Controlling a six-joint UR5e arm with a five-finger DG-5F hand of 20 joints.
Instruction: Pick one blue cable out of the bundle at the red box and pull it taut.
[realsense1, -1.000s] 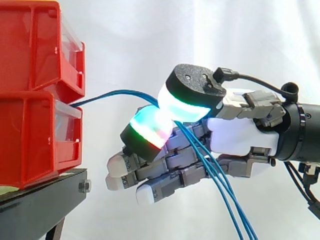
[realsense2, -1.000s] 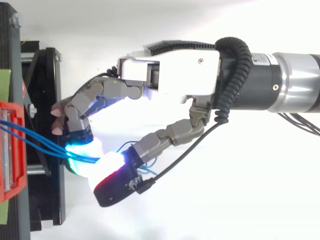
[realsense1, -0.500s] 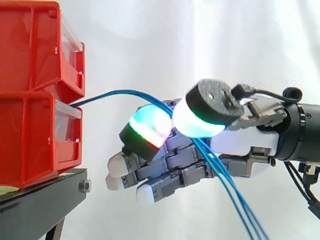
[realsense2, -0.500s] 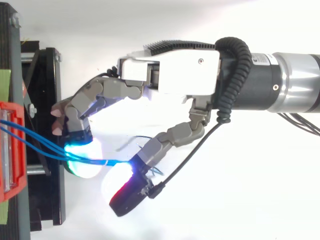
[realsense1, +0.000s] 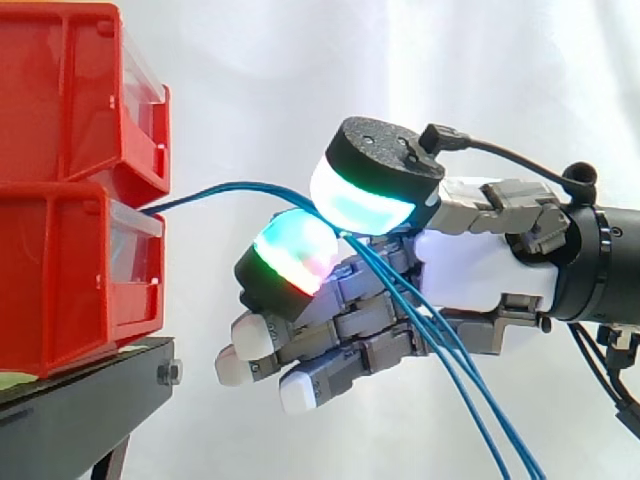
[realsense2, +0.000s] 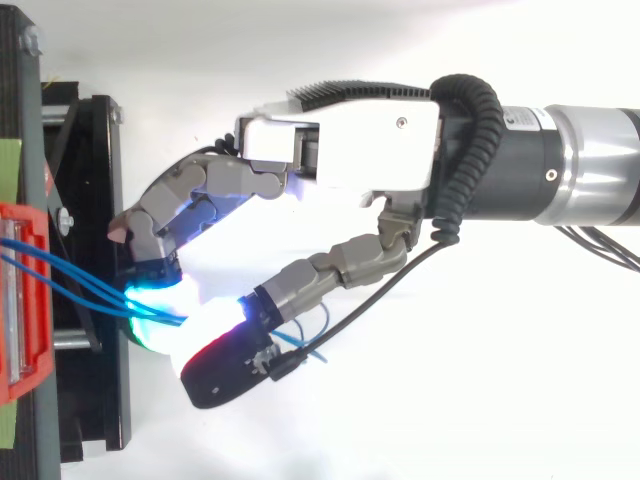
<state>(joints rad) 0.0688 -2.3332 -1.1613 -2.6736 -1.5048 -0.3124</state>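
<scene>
I saw the hand (realsense1: 480, 270) held level, thumb pad pressed against a glowing fingertip (realsense1: 290, 255) and pinching the blue cables (realsense1: 240, 184) between them, with the other fingers half-curled below the thumb.

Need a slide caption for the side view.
Hand pinches blue cables running from the red bins between its glowing pads.

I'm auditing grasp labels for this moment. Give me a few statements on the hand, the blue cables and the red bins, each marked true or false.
The blue cables leave the lower red bin. True.
The hand is open, clear of the cables. False: thumb and a finger pinch them between glowing pads.
Past the hand the cables hang down. True.
Between bin and hand the cables run straight. False: they bow in a curve.
The bins stand on a white table. False: on a black stand.
</scene>
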